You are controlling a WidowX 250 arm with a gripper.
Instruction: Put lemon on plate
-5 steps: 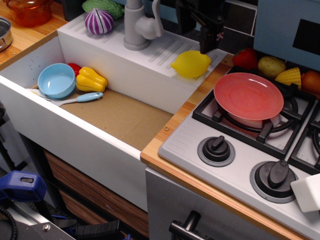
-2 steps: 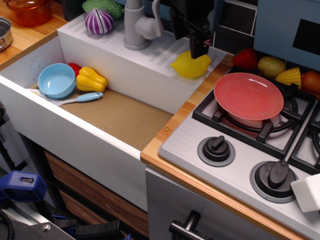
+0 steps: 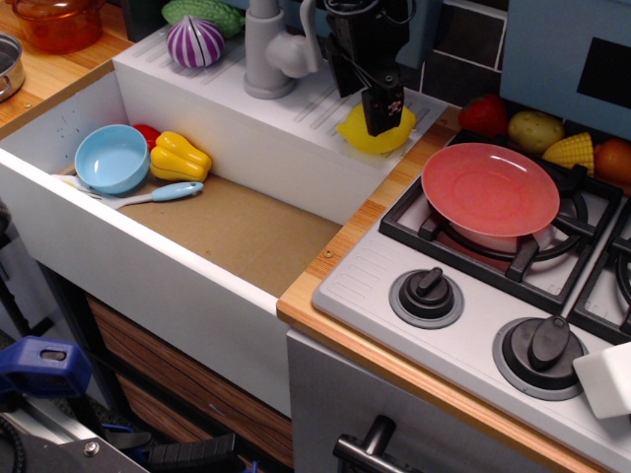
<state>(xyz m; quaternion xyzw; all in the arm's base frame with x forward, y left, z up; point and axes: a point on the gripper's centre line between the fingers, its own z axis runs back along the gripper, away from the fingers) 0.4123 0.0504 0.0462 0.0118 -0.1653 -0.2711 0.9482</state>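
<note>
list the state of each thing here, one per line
lemon: on the drainboard, not on the plate, partly hidden by the hand
hand: down on the lemon, open or shut unclear
plate: empty, sitting on the stove burner
bowl: upright and empty in the sink
pepper: lying in the sink beside the bowl
spoon: lying flat in the sink
onion: on the ledge by the faucet
knobs: pointing up
</note>
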